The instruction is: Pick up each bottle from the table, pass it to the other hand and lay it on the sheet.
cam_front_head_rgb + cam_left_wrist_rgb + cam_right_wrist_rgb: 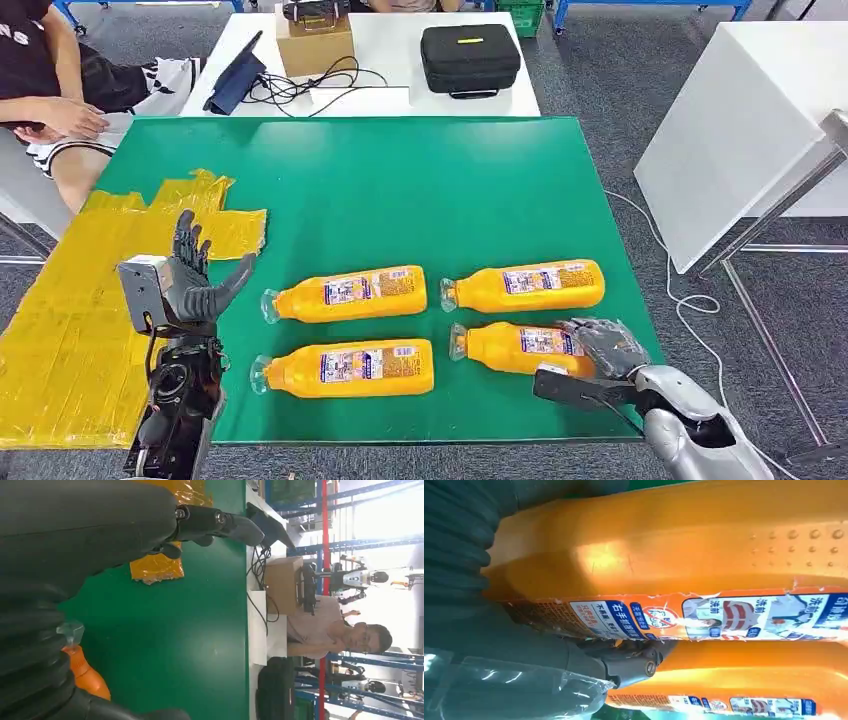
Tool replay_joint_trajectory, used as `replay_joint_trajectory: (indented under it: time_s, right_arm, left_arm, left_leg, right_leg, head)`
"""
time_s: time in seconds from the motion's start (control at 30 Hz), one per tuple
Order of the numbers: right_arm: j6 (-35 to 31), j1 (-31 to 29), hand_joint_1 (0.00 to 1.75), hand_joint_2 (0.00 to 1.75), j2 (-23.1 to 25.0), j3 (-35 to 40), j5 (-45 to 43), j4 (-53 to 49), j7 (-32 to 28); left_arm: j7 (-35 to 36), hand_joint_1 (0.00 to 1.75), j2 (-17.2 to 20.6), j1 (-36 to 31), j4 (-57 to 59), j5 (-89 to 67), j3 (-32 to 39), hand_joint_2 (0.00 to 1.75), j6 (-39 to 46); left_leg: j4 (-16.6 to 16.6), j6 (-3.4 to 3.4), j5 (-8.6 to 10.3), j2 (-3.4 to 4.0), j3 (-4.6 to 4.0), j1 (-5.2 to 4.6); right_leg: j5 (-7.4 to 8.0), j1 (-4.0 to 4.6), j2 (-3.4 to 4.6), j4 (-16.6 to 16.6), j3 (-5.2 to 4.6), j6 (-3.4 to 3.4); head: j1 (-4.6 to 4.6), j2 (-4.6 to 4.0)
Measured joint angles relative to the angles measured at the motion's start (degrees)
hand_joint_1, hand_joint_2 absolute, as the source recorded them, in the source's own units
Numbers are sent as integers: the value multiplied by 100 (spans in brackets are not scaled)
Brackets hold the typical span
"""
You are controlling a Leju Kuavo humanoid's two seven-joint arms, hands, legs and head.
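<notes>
**Right hand on the near-right bottle**

The green table is carrying a yellow sheet and four orange bottles. The right hand is gripping the near-right bottle. The left hand is hovering released, fingers spread.

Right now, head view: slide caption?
Right robot hand on one of four orange plastic bottles; left robot hand open above yellow sheet.

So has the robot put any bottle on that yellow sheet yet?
No: all four orange bottles lie on the green table, and the yellow sheet carries none.
</notes>
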Motion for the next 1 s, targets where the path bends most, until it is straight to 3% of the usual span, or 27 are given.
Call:
replay_joint_trajectory:
  time_s: [0.23, 0.47, 0.67, 0.9, 1.0]
  right_arm:
    - [-391, 40, 175, 175, 138, 11, -53, -2, 0]
    - [-1382, 154, 175, 175, 614, -239, -260, -284, -7]
    - [-1561, 196, 175, 175, 922, -457, -247, -520, 44]
    - [-2113, 673, 175, 175, 1147, -848, -485, -985, 20]
    - [-2295, 867, 175, 175, 1256, -1016, -703, -1145, -171]
  left_arm:
    - [0, 0, -2, 17, -2, -11, 17, 175, 0]
    - [-37, 0, -4, 59, -2, 4, 101, 175, 2]
    - [-37, 0, -4, 28, 50, 9, 114, 175, 0]
    - [-28, 0, -4, 43, 76, 63, 116, 175, -22]
    - [-39, 0, -4, 41, 103, 349, 111, 175, -454]
  left_leg:
    - [0, 0, 0, 0, -1, 0]
    - [0, -1, 2, -1, -14, 0]
    - [0, -1, 2, -3, -22, 1]
    - [0, 1, 0, -7, -31, -1]
    - [0, 0, 0, -5, -32, 0]
  right_leg:
    - [0, 0, 1, 1, 0, 0]
    - [0, 0, 0, 3, -15, 0]
    - [0, -1, 0, 3, -22, 0]
    - [-1, -2, -2, 1, -28, 1]
    - [-1, -3, -2, 1, -30, 0]
  head:
    - [0, 0]
    - [0, 0]
    - [0, 0]
    - [0, 0]
    - [0, 0]
